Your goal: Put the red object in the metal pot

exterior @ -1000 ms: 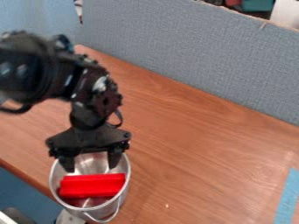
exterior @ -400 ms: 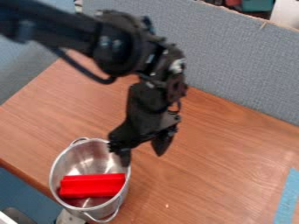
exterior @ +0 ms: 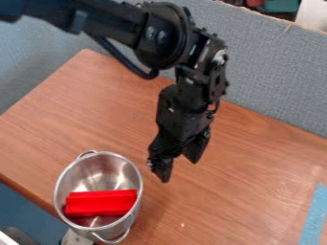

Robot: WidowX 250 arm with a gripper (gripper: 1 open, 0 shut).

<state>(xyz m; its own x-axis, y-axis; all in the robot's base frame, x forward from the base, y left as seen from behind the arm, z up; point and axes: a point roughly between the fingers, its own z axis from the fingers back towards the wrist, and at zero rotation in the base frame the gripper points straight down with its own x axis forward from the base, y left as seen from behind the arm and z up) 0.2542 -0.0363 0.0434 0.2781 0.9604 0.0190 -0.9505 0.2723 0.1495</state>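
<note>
A brown wooden bench [exterior: 255,182] with a visible grain fills most of the view, its far edge running diagonally from upper left to right, and behind that edge stands a grey-blue fabric partition [exterior: 217,53] that closes off the room beyond (only a sliver of dark clutter shows above it at the top right). A pale blue strip lies along the bench's lower right corner, and a darker blue area shows past the bench's near left edge. Close to the near edge of the bench, at the lower left, sits the metal pot [exterior: 92,172], round and shiny, its polished inner wall catching the light and its rolled rim clearly outlined. Inside it lies the red object [exterior: 99,203], a small bright red block resting lengthwise across the bottom of the pot, toward the near side, well within the rim. The black robot arm reaches in from the upper left and bends down over the middle of the bench. Its end effector [exterior: 171,165] points downward, just to the right of the pot's rim and above the wood, with its dark fingers spread apart and nothing between them; it touches neither the pot nor the red block.
</note>
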